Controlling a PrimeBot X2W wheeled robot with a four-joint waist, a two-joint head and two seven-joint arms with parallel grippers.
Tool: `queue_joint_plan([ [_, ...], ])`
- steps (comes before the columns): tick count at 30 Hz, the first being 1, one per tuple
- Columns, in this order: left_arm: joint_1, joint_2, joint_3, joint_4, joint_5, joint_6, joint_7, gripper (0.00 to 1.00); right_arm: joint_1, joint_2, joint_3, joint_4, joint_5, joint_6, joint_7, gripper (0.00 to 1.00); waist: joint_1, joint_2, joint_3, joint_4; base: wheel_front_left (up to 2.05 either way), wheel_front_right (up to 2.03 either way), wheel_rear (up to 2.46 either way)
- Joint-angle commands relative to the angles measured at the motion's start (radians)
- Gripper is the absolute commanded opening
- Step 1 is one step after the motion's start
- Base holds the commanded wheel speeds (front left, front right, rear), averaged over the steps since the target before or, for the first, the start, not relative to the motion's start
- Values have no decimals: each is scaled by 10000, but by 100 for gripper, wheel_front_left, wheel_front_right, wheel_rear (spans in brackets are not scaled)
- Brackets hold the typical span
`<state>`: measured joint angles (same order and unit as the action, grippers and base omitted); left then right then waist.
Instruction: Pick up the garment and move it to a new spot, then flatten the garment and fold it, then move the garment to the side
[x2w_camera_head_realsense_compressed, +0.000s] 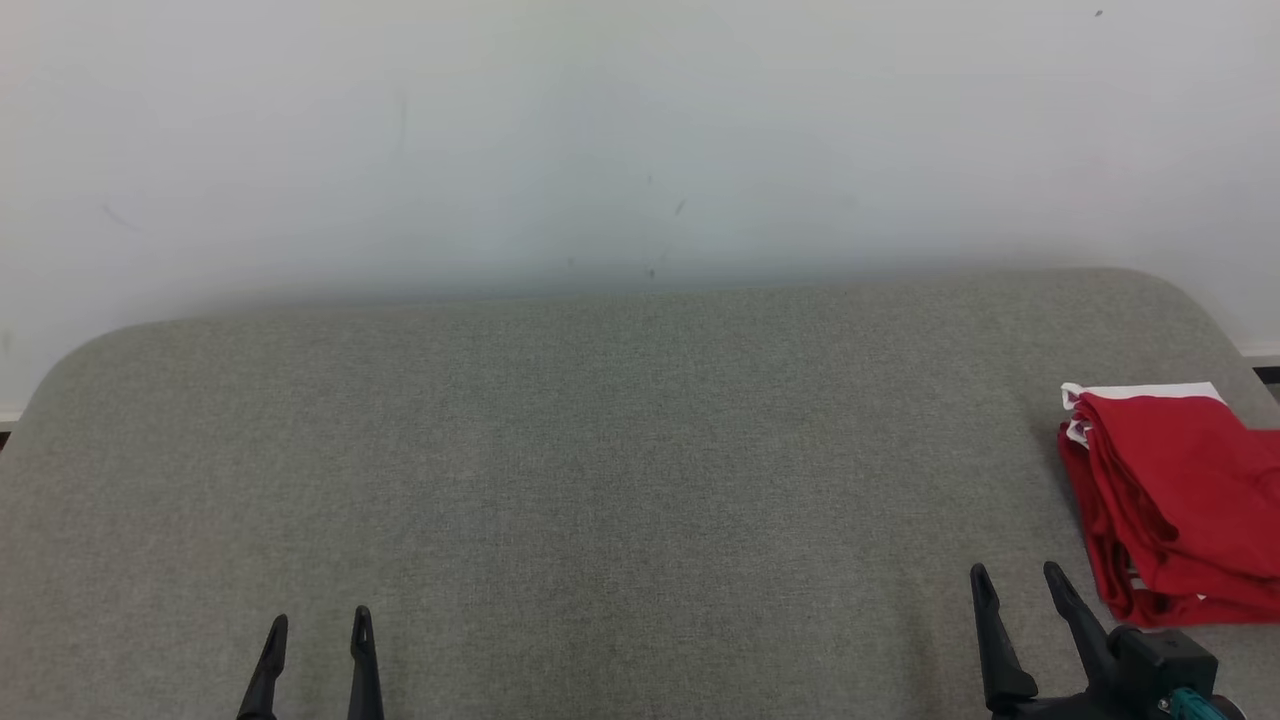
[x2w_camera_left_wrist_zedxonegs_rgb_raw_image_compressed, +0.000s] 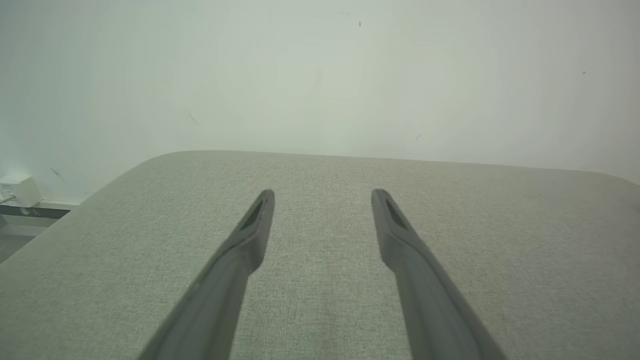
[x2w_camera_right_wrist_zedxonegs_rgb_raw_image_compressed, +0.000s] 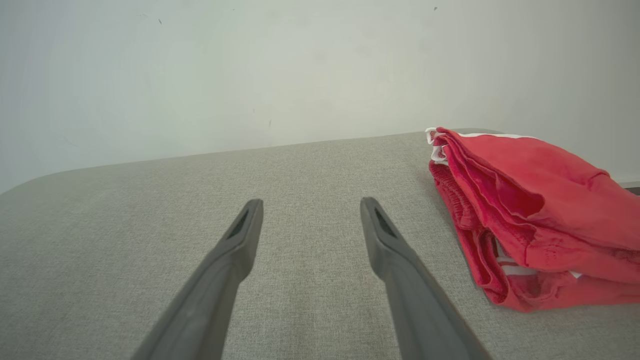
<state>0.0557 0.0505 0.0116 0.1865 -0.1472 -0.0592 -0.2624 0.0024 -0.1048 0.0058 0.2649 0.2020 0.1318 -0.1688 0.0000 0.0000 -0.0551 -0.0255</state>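
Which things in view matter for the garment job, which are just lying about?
Job: red folded garment at the right end of the grey fabric surface; left gripper, right gripper, both open, empty.
Lying about: small white box by the wall.

Garment (x2w_camera_head_realsense_compressed: 1175, 500) lay on desk (x2w_camera_head_realsense_compressed: 600, 450) far right, just right of my right gripper (x2w_camera_head_realsense_compressed: 1016, 570); my left gripper (x2w_camera_head_realsense_compressed: 321, 616) well apart at near left; wall (x2w_camera_head_realsense_compressed: 600, 130) behind desk.
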Motion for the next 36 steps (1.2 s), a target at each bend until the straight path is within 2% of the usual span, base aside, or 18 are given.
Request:
queue_joint_plan([
  [1,-105,-2,11,42,-67,62,-30,100,47,27,0,-55,57,-28,-62,100,0,0,6,-16,0,0,0],
  [26,57,-3,-192,56,-137,302,-28,100,-160,-131,327,-63,215,-28,-123,100,0,0,39,-112,0,0,0],
  [27,69,-3,-201,70,-157,297,-30,0,-154,-135,329,-53,226,-28,-132,0,0,0,37,-111,0,0,0],
  [33,121,-48,-158,569,-193,264,55,0,236,3,351,479,246,2,-49,0,0,0,41,-113,0,0,0],
  [36,-4,-45,-59,624,-795,222,256,0,151,26,256,475,827,1,99,0,0,0,53,-104,0,0,0],
])
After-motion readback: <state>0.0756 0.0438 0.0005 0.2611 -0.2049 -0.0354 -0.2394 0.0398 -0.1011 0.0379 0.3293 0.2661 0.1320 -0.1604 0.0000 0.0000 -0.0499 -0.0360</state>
